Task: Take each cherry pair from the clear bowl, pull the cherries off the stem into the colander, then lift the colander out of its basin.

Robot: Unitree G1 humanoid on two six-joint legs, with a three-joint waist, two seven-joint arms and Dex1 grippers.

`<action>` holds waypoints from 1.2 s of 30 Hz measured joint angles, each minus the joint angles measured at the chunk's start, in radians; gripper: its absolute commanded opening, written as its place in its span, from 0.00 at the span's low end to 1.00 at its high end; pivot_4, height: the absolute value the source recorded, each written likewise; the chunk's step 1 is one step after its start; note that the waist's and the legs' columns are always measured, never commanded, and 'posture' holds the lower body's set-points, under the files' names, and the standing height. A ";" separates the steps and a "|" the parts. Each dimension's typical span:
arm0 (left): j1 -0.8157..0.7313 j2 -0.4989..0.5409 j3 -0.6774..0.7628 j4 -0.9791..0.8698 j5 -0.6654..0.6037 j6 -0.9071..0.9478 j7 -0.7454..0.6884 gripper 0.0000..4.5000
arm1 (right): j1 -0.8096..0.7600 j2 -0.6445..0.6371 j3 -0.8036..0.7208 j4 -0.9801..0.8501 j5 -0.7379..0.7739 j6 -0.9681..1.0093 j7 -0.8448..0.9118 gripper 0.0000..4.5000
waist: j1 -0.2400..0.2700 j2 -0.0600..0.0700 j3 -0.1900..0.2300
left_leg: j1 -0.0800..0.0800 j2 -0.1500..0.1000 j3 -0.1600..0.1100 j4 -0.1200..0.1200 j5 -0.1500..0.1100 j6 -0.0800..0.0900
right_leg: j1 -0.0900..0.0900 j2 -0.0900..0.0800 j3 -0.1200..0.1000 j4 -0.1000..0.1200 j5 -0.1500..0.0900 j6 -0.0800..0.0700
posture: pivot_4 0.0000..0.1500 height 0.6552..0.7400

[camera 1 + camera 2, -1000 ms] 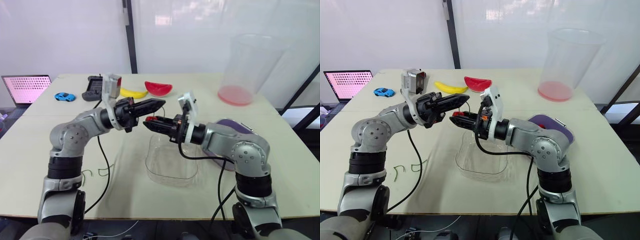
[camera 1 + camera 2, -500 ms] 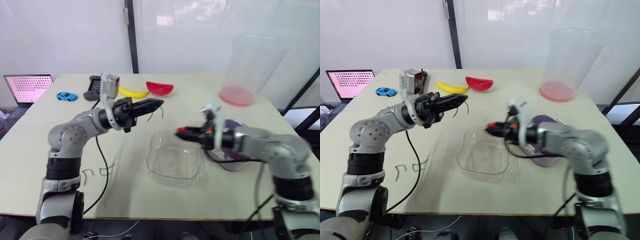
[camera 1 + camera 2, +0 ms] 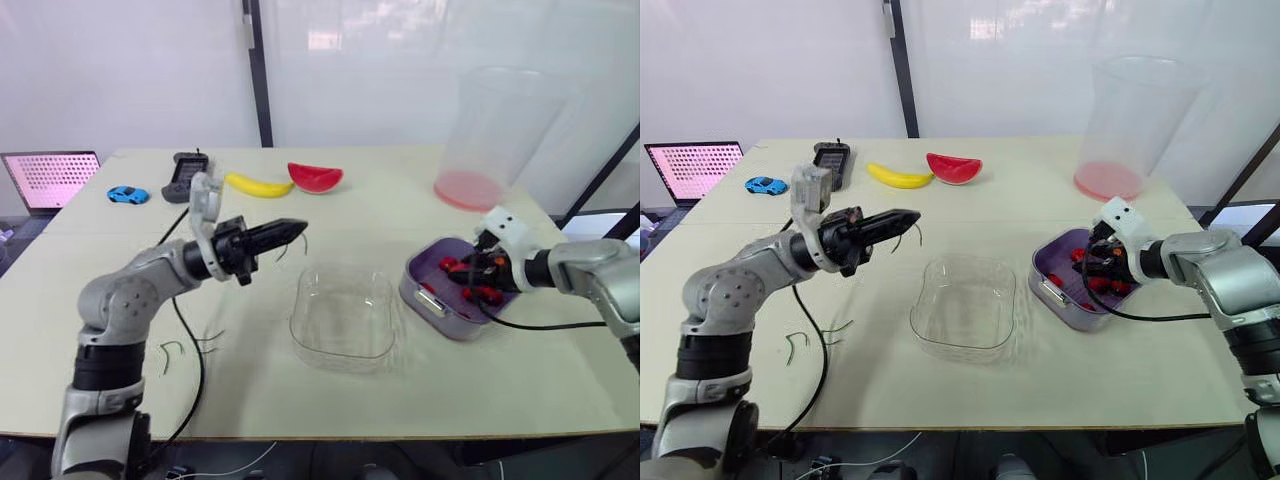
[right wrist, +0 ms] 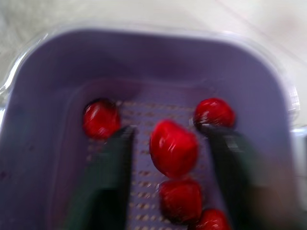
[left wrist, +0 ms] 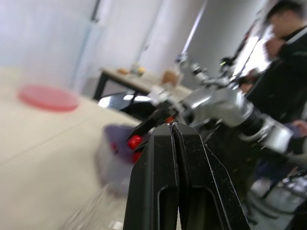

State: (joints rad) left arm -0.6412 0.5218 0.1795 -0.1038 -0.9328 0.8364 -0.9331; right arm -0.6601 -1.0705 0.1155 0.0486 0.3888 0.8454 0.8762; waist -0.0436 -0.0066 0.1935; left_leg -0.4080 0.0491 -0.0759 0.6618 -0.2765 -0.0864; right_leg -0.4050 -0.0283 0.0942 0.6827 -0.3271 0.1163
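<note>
Five cherries [image 4: 180,199] in the colander [image 3: 1048,290]

Head camera: right of the clear bowl [image 3: 962,305], my right gripper [image 3: 1102,264] dips into the purple colander. Left of the bowl, my left gripper [image 3: 912,215] pinches a bare stem [image 3: 918,234]. Left wrist: fingers [image 5: 158,191] pressed together. Right wrist: fingers [image 4: 103,182] spread, one cherry [image 4: 172,146] loose between them.
</note>
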 measured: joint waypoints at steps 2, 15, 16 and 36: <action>0.009 0.003 -0.001 -0.001 0.008 -0.001 0.000 0.00 | -0.023 -0.014 0.000 0.012 -0.024 -0.011 0.026 0.99 | 0.004 0.000 0.000 | 0.000 0.000 0.000 0.000 0.000 0.000 | 0.000 -0.001 0.000 0.000 0.000 0.000 | 1.00 0.98; 0.060 0.159 -0.003 -0.035 0.065 -0.002 -0.028 0.00 | -0.207 0.073 -0.281 -0.244 0.468 0.241 0.256 0.99 | -0.005 0.001 0.000 | 0.001 0.001 -0.001 -0.001 0.000 0.000 | 0.000 0.001 -0.001 0.000 0.000 0.000 | 1.00 0.98; 0.078 0.187 -0.001 -0.033 0.081 -0.003 -0.036 0.00 | -0.213 0.084 -0.281 -0.278 0.512 0.264 0.259 0.99 | -0.003 0.001 0.000 | 0.000 0.001 -0.001 -0.001 0.000 0.000 | 0.000 0.001 -0.001 0.000 0.000 0.000 | 1.00 0.98; 0.513 0.439 0.063 0.173 0.342 -0.235 -0.184 0.13 | -0.163 0.140 -0.144 -0.378 0.518 0.228 0.207 1.00 | 0.002 0.001 0.001 | 0.000 0.001 0.000 -0.002 0.000 0.000 | -0.001 0.000 -0.001 0.000 0.000 0.000 | 1.00 0.98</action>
State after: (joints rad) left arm -0.1278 0.9608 0.2420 0.0687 -0.5912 0.6010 -1.1172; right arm -0.8231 -0.9303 -0.0287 -0.3293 0.9068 1.0734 1.0831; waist -0.0418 -0.0056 0.1946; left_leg -0.4083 0.0498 -0.0755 0.6598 -0.2767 -0.0861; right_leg -0.4062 -0.0286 0.0935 0.6824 -0.3273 0.1159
